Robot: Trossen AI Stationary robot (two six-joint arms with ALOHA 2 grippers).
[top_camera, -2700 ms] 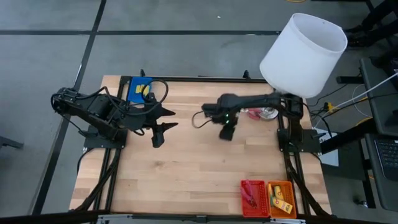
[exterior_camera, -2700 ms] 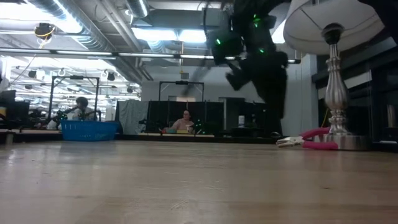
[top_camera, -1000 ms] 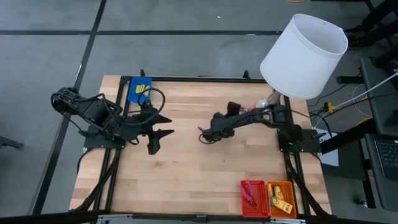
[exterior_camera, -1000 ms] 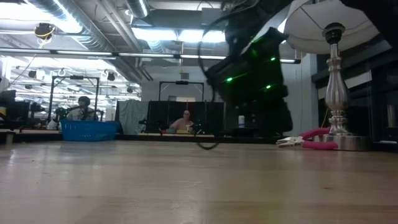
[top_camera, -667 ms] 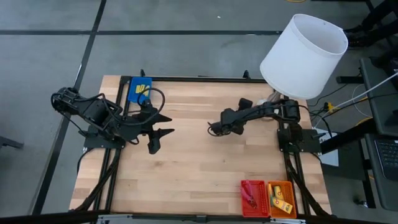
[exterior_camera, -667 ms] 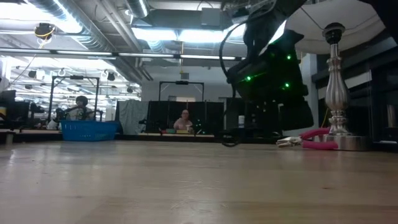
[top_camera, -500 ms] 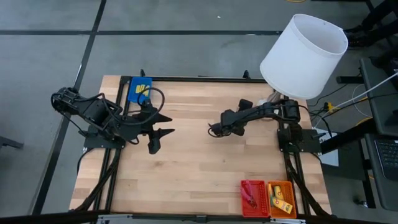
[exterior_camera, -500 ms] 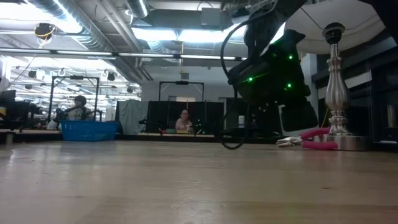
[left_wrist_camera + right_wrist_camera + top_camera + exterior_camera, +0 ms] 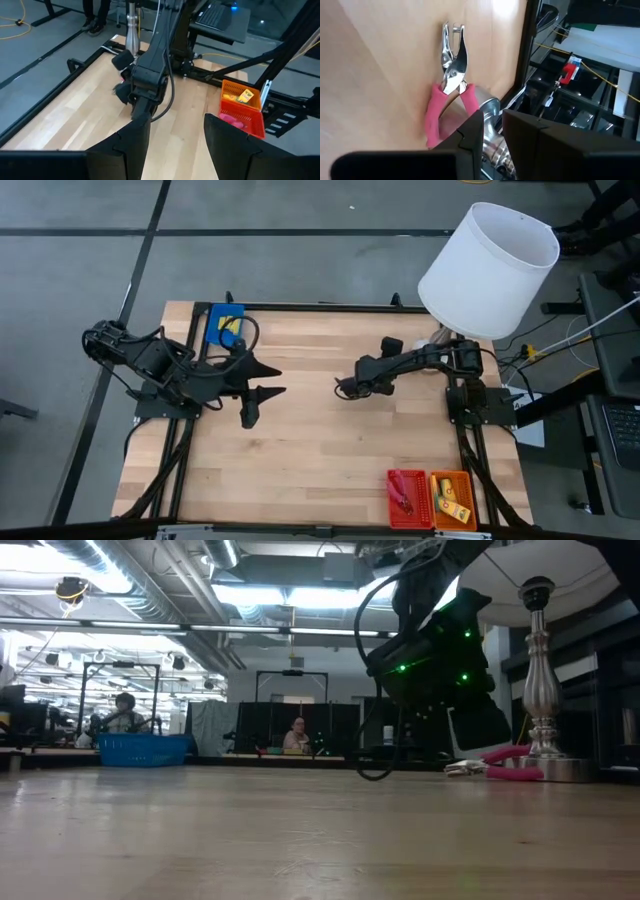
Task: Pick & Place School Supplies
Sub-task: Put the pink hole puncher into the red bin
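Pink-handled pliers (image 9: pixel 447 95) flat on the table against the lamp base (image 9: pixel 487 112), just ahead of the right gripper (image 9: pixel 492 131), fingers nearly closed, holding nothing, left gripper (image 9: pixel 262 380) open, well apart.

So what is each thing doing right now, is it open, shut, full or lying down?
left gripper: open, holding nothing, above the table's left side.
right gripper: fingers nearly together, holding nothing, aimed at the pink-handled tool.
pink-handled tool: lying flat by the lamp base, handles spread.
red tray: holds a red-handled tool.
orange tray: holds yellow packets.
blue tray: holds small yellow pieces.
lamp: standing upright.
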